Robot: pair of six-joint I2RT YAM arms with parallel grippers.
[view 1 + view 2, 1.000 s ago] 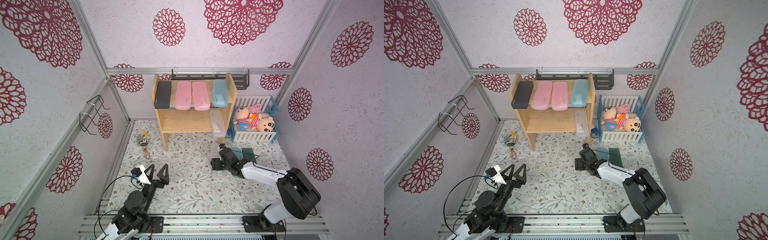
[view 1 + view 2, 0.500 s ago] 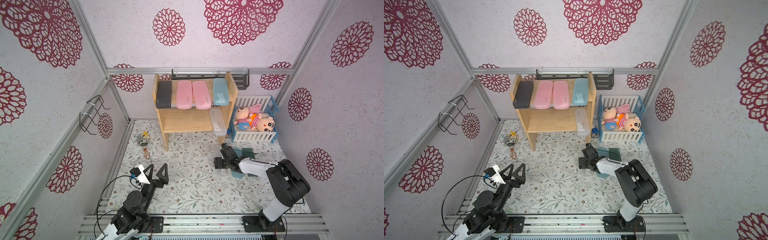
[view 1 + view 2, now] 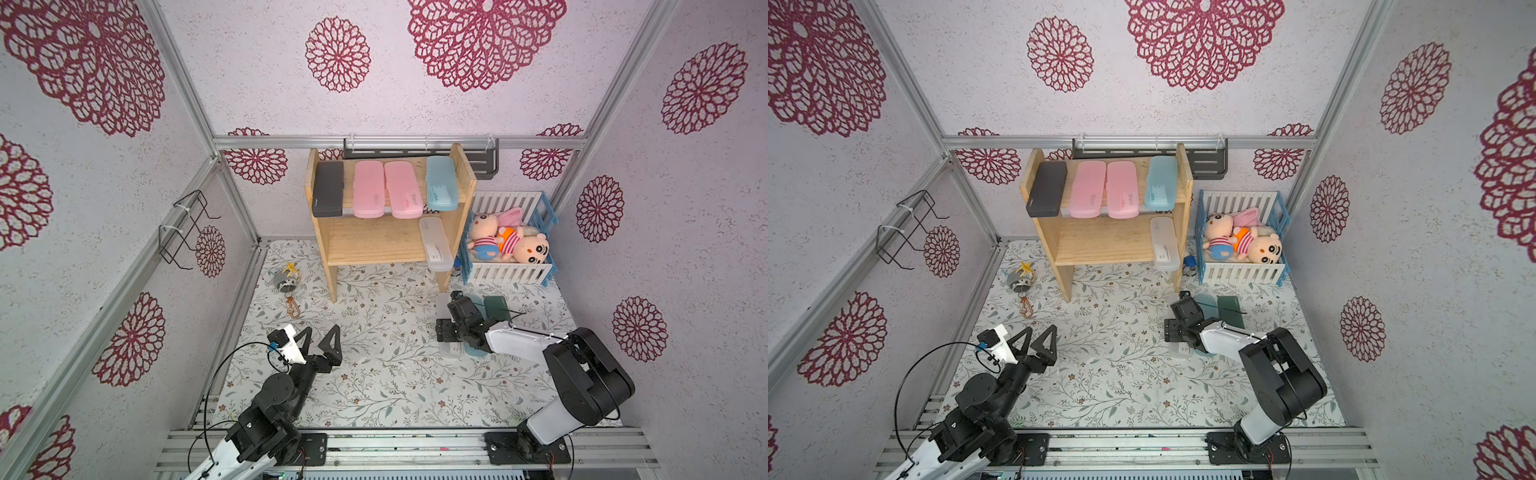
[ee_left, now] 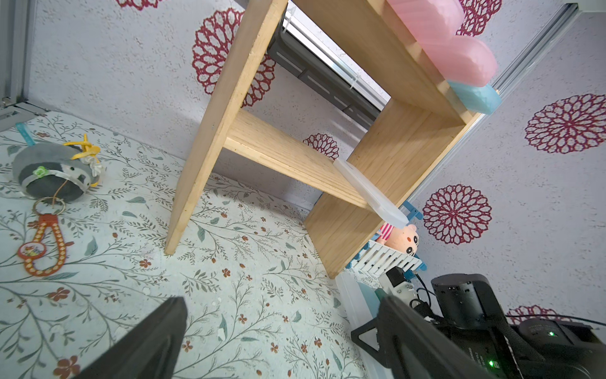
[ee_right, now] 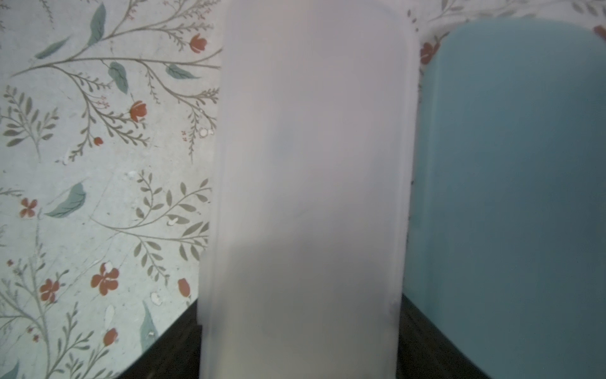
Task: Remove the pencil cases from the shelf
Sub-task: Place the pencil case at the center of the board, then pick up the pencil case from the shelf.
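The right gripper (image 3: 451, 332) is low over the floral bench (image 3: 374, 374), its jaws partly closed on the long sides of a frosted clear case (image 5: 308, 164). In the right wrist view, the case fills the gap between the two dark fingers (image 5: 170, 347). In both top views this case lies along the bench under the gripper; whether it rests fully on the surface cannot be told.

Just beside the gripper on its right lies a light blue case (image 5: 511, 164), parallel to the held one with only a narrow strip of bench between them. One place further right is a dark green case (image 3: 497, 307).

Ahead of the right gripper stands the wooden shelf (image 3: 361, 241). Its top tier carries four cases side by side: a black case (image 3: 328, 189), two pink cases (image 3: 368, 189) and a second light blue case (image 3: 441, 183). On the lower tier, nearest the right gripper, a second frosted case (image 3: 435, 245) sticks out past the front edge.

The left gripper (image 3: 322, 330) hangs above bare bench, well apart from the shelf. Its jaws are spread wide with nothing between them.
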